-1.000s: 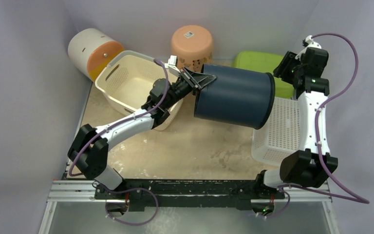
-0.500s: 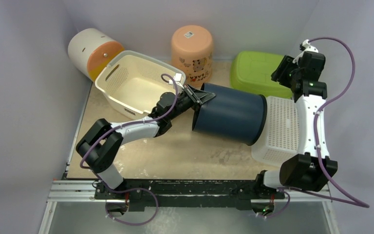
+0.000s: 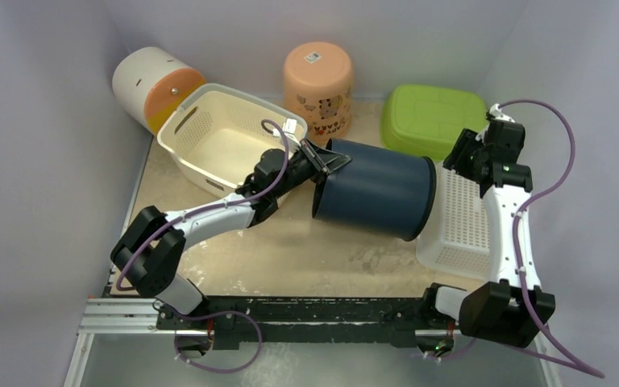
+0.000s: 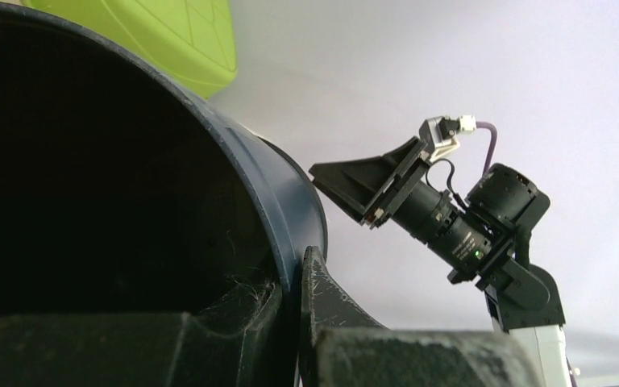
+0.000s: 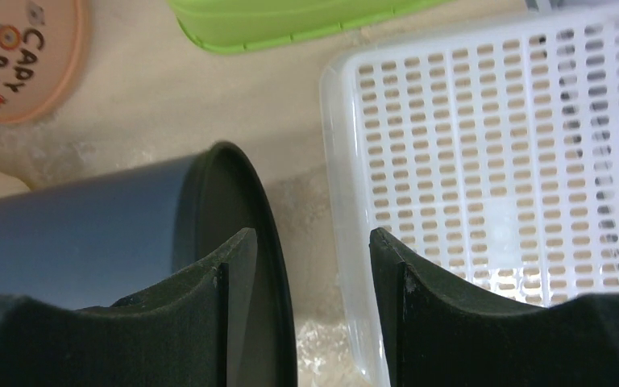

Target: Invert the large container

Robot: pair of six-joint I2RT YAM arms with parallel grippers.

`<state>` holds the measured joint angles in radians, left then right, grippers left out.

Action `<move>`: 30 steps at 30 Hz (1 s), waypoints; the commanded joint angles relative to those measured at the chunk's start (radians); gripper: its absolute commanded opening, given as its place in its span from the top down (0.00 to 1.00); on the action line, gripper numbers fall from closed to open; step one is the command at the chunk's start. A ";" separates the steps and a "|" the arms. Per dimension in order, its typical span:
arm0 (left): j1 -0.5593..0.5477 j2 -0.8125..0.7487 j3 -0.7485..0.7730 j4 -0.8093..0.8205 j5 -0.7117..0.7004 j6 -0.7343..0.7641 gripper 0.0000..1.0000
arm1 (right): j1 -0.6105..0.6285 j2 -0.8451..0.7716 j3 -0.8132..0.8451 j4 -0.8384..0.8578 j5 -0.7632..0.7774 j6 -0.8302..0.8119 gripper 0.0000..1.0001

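Two arms work over a beige, speckled tabletop (image 3: 290,250), and at its middle a large dark blue cylindrical plastic container (image 3: 375,197) lies on its side, with its open mouth to the left and its closed base to the right. A white perforated plastic basket (image 3: 463,218) sits at the container's base end, and a strip of bare tabletop shows between its near edge and the container. A cream plastic basket with slotted walls (image 3: 218,141) stands left of the container's mouth. A lime-green plastic tub (image 3: 431,117), upside down, lies behind the container to the right. A white drum with an orange end (image 3: 157,85) lies far to the container's left. A peach plastic pot (image 3: 318,81), upside down, stands just behind the container. The left gripper (image 3: 325,161) is clamped on the container's rim, with one finger inside the mouth and one outside. The right gripper (image 5: 310,234) hangs by the container's base with its fingers spread apart and nothing between them.
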<state>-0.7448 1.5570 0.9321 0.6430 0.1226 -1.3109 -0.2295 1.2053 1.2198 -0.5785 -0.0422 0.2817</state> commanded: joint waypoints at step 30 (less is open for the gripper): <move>0.022 0.087 0.094 -0.649 -0.181 0.386 1.00 | 0.005 -0.095 -0.148 0.053 -0.560 -0.047 0.45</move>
<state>-0.7197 1.5707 1.0359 0.3824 0.0563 -1.2190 -0.2363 1.1259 1.0771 -0.5987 -0.2832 0.2340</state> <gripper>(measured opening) 0.101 0.551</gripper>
